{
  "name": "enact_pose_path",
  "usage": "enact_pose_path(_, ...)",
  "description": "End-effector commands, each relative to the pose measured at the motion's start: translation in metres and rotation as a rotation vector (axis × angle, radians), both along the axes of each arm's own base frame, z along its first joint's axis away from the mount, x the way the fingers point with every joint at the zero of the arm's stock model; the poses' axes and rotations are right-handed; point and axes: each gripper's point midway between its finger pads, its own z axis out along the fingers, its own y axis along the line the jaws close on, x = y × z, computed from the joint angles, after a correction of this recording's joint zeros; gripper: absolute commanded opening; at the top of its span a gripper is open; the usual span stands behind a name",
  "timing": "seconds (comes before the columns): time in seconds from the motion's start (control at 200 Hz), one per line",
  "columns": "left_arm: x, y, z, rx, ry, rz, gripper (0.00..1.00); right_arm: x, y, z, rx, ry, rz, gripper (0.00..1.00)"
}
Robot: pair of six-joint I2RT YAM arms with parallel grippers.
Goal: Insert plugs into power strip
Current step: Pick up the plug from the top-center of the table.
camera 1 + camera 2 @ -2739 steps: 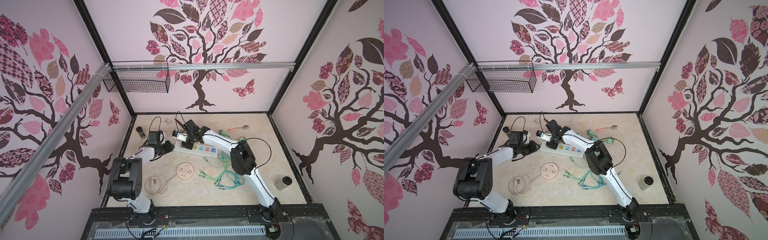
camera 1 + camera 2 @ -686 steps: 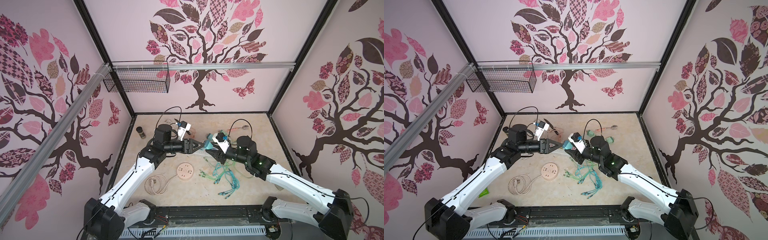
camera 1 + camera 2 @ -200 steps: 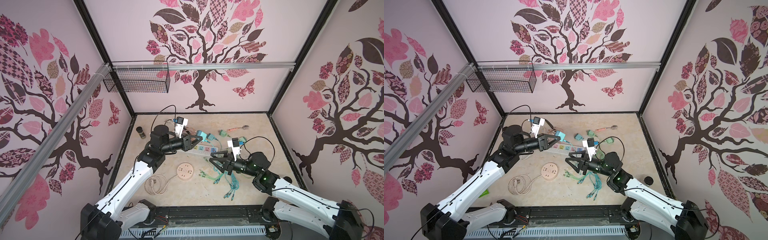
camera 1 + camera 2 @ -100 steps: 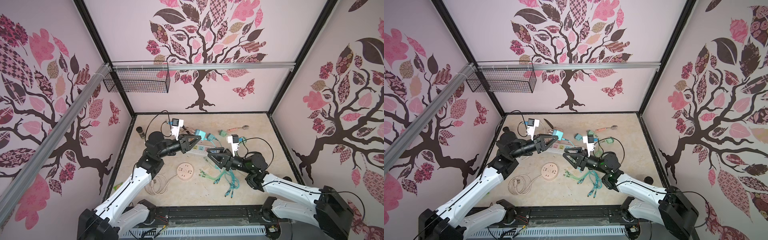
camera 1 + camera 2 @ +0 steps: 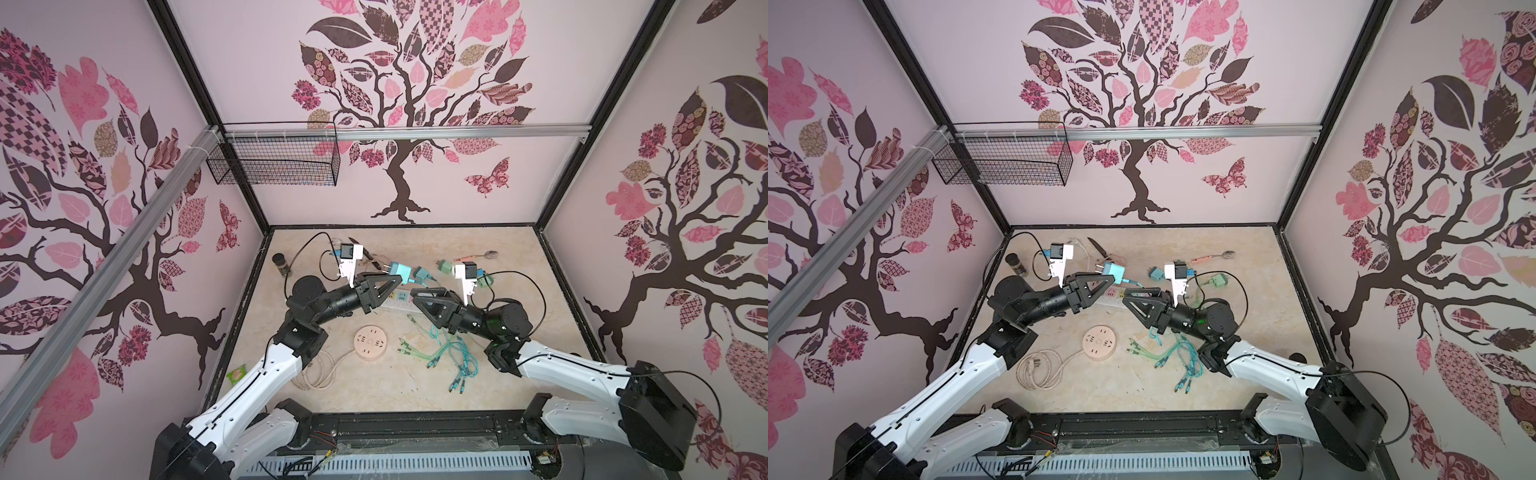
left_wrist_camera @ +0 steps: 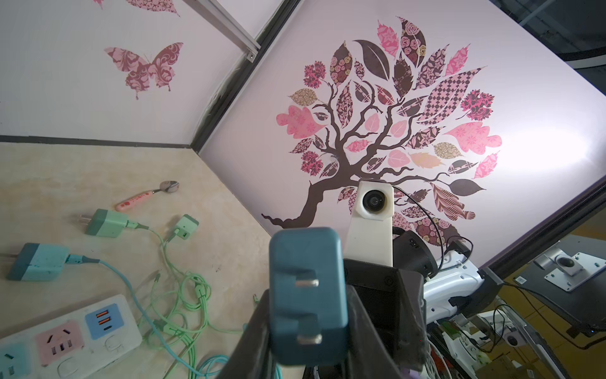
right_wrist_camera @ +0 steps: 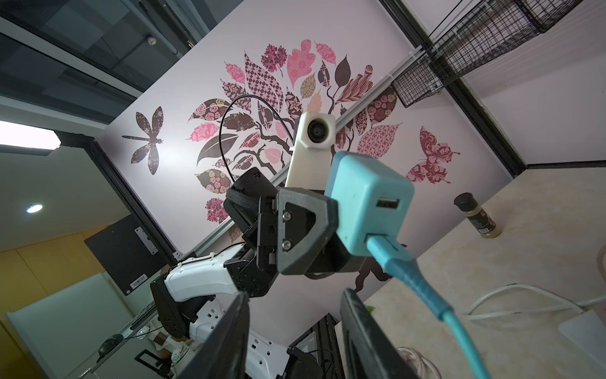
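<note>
Nearest, right gripper (image 5: 417, 300) gapes empty, facing the teal plug (image 5: 400, 272) that the left gripper (image 5: 390, 284) clamps, aloft well above the power strip (image 6: 59, 339) on the surface (image 5: 374, 395). Looks like a handover: right should close square on the plug's free sides, clear of prongs and cable, before left releases. Farther back a mint plug (image 5: 444, 266) lies loose.

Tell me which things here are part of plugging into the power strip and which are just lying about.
Job: held teal plug; power strip; teal plug on the table; large mint plug; small mint plug; tangled cables.
Lying about: round socket hub; spoon; spice jar; knife; wire basket.
</note>
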Motion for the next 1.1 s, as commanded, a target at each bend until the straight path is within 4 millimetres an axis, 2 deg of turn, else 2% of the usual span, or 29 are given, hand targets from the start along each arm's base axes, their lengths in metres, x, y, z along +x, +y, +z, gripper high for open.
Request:
enact_pose_path(0.0,-0.011,-0.004,0.013,-0.039,-0.069,-0.004,0.0,0.004,0.001,0.018,0.051,-0.017,0.005,0.47)
enact_pose_path(0.18,-0.019,-0.014,0.013,-0.037,-0.091,-0.014,0.0,0.008,0.001,0.016,0.057,-0.005,-0.001,0.47)
enact_pose_path(0.475,-0.02,-0.012,0.014,-0.106,-0.081,-0.012,0.0,0.015,-0.007,0.025,0.096,-0.006,-0.028,0.49)
enact_pose_path(0.71,-0.032,-0.022,0.019,-0.125,-0.129,-0.029,0.0,0.024,-0.006,0.025,0.118,0.021,-0.036,0.5)
enact_pose_path(1.095,-0.032,-0.018,0.014,-0.126,-0.126,-0.007,0.0,0.027,-0.014,0.035,0.153,0.004,-0.066,0.51)
